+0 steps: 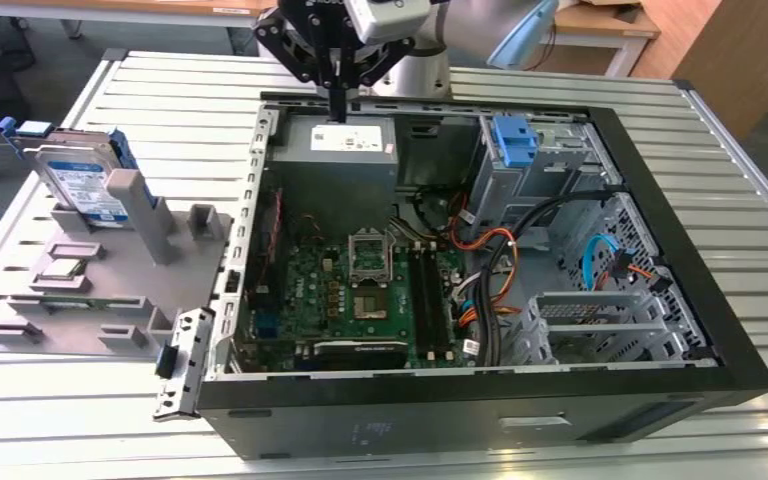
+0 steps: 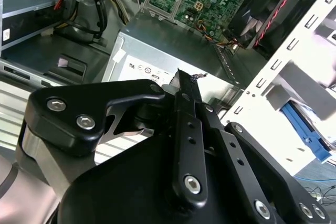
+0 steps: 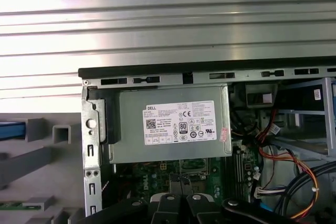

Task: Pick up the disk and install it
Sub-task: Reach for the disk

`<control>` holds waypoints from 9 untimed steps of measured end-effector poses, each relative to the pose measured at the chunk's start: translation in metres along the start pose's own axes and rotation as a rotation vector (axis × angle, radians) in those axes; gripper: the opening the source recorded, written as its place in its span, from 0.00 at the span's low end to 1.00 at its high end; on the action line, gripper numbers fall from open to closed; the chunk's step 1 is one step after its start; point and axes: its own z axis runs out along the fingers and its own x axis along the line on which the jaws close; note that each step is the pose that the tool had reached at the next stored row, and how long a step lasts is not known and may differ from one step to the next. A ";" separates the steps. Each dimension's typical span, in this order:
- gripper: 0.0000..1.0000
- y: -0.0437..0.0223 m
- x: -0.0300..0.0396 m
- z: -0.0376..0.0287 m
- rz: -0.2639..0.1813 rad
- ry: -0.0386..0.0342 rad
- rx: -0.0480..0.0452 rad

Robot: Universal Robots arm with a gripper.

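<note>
The disk (image 1: 84,185) stands on edge in a grey holder (image 1: 131,285) on the table, at the exterior view's left, outside the computer case. It is silver with a blue-and-white label and blue rails. My gripper (image 1: 337,112) hangs over the far wall of the open case (image 1: 491,400), just above the grey power-supply box (image 1: 344,150), well away from the disk. Its black fingers (image 2: 184,93) are pressed together with nothing between them. In the first wrist view a blue strip of the disk (image 3: 11,129) shows beside the case, and the power-supply box (image 3: 168,129) lies below the gripper.
Inside the case lie the green motherboard (image 1: 357,290), orange and black cables (image 1: 491,260), a light-blue plastic bracket (image 1: 511,140) in the drive bay and a metal cage (image 1: 598,320). The ribbed metal table (image 1: 157,90) surrounds the case. Small parts sit on the grey holder.
</note>
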 end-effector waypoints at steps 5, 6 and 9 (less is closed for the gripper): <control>0.11 -0.0002 0.0023 0.0001 0.000 0.0001 0.0002; 0.11 -0.0002 0.0025 0.0001 0.000 0.0001 0.0001; 0.11 -0.0003 0.0029 0.0001 0.000 0.0001 0.0001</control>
